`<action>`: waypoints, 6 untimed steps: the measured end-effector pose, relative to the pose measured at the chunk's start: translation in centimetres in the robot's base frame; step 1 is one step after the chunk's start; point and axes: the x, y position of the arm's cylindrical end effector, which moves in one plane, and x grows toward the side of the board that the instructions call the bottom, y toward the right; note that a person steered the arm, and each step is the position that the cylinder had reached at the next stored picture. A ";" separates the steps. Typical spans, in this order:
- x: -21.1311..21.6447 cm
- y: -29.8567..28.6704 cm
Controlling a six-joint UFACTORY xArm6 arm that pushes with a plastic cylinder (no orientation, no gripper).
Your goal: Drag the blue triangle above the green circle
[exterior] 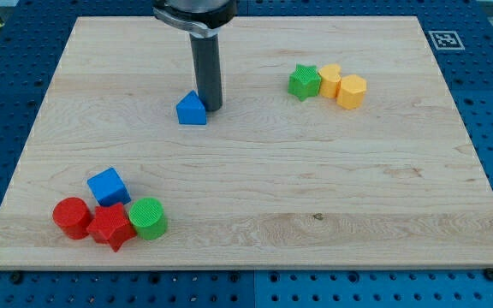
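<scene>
The blue triangle [192, 109] lies on the wooden board in the upper middle-left. My tip [210, 108] stands right against its right side, touching or nearly touching it. The green circle [148, 217] lies at the view's lower left, far below the blue triangle and a little to its left.
Next to the green circle are a red star [111, 227], a red circle [72, 216] and a blue cube [108, 186]. At the upper right sit a green star [304, 82], a yellow block [329, 81] and a yellow hexagon [352, 91]. The wooden board [315, 188] rests on a blue perforated table.
</scene>
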 end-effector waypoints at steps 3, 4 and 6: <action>-5.7 -5.5; 0.1 -5.0; 1.3 -3.2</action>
